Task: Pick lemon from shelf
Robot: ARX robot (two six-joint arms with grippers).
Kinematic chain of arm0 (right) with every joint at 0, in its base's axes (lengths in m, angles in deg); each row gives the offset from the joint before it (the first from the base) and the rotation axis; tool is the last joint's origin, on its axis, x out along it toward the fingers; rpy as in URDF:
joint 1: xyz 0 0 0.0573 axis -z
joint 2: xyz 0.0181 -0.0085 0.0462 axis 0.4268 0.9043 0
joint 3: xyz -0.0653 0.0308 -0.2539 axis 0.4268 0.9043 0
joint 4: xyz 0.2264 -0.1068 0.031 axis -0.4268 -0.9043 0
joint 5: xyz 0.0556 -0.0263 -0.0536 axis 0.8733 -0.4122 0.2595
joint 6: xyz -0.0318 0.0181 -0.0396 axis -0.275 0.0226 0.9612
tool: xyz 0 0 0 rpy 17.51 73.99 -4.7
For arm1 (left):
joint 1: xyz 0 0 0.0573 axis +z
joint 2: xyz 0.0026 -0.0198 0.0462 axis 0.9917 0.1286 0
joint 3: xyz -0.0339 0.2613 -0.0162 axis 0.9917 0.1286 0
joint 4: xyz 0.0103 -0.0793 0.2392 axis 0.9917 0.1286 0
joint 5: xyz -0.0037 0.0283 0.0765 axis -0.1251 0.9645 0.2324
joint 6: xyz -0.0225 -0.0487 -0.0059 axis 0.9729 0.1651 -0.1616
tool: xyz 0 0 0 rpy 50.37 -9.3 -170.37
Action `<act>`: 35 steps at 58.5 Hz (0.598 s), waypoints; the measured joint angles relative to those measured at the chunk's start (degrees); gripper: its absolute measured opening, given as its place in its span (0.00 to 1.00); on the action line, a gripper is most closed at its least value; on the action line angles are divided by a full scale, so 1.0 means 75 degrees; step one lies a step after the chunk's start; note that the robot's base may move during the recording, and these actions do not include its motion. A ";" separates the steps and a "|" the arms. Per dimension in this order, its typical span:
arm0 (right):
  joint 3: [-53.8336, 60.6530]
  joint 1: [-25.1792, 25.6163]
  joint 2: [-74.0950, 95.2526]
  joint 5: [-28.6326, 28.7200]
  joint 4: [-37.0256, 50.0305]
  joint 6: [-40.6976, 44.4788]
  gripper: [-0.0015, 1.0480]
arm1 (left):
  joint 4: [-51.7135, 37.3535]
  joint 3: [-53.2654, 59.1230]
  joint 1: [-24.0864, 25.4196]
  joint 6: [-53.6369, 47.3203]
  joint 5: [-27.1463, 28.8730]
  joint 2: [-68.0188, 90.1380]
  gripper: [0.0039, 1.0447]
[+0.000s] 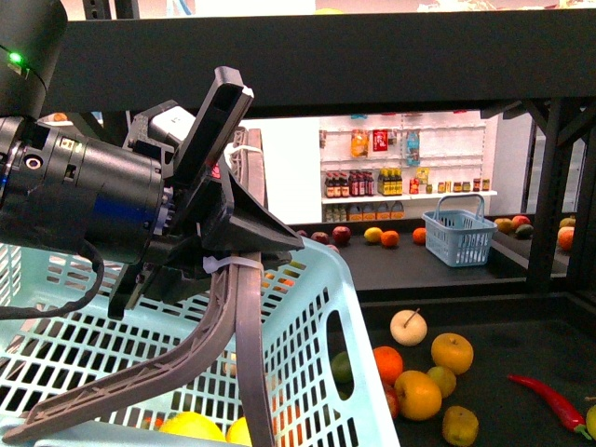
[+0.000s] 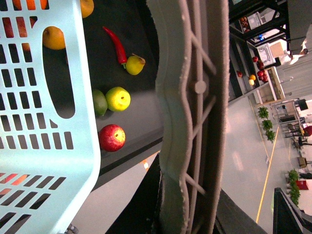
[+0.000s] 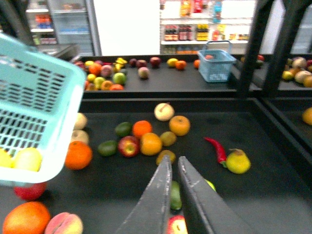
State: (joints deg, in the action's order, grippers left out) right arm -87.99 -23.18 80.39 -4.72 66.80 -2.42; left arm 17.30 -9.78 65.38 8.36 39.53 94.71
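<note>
My left gripper [image 1: 228, 261] is shut on the grey basket handle [image 1: 244, 326] and holds the pale blue basket [image 1: 307, 317] tilted over the black shelf [image 1: 466, 303]. Two bright yellow lemons [image 1: 191, 426] lie in the basket's bottom, and they also show through its open top in the right wrist view [image 3: 27, 158]. On the shelf tray a yellow fruit with a brown stub [image 3: 238, 162] lies beside a red chili [image 3: 215, 148]; I cannot tell whether it is a lemon. My right gripper [image 3: 174, 160] hangs shut and empty above the tray [image 3: 273, 146], over a green fruit [image 3: 174, 195].
Oranges [image 3: 150, 144], red apples [image 3: 128, 146], a golden apple [image 1: 452, 352] and green fruit are scattered over the tray. A small blue basket [image 1: 461, 233] stands on the farther tray. A black upright [image 1: 549, 196] rises at the right, and an upper tier [image 1: 372, 56] hangs overhead. White store shelving [image 1: 400, 177] stands behind.
</note>
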 joint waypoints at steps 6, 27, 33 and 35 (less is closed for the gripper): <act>0.0137 -0.0221 -0.0134 -0.0067 0.0047 0.0009 0.07 | 0.0000 0.0000 0.0000 0.0003 0.0003 0.0000 0.11; 0.0522 -0.0248 -0.0425 -0.0085 0.0128 0.0009 0.07 | 0.0000 0.0000 0.0003 0.0009 0.0017 0.0000 0.11; 0.0595 -0.0248 -0.0481 -0.0087 0.0134 0.0009 0.07 | 0.0000 0.0000 0.0000 0.0009 0.0015 0.0000 0.11; 0.0694 -0.0251 -0.0612 -0.0085 0.0166 0.0009 0.07 | 0.0000 0.0000 0.0000 0.0009 0.0017 0.0000 0.11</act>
State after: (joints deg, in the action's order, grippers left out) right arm -82.79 -25.06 75.80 -5.35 68.05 -2.35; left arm 17.30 -9.78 65.38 8.42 39.66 94.71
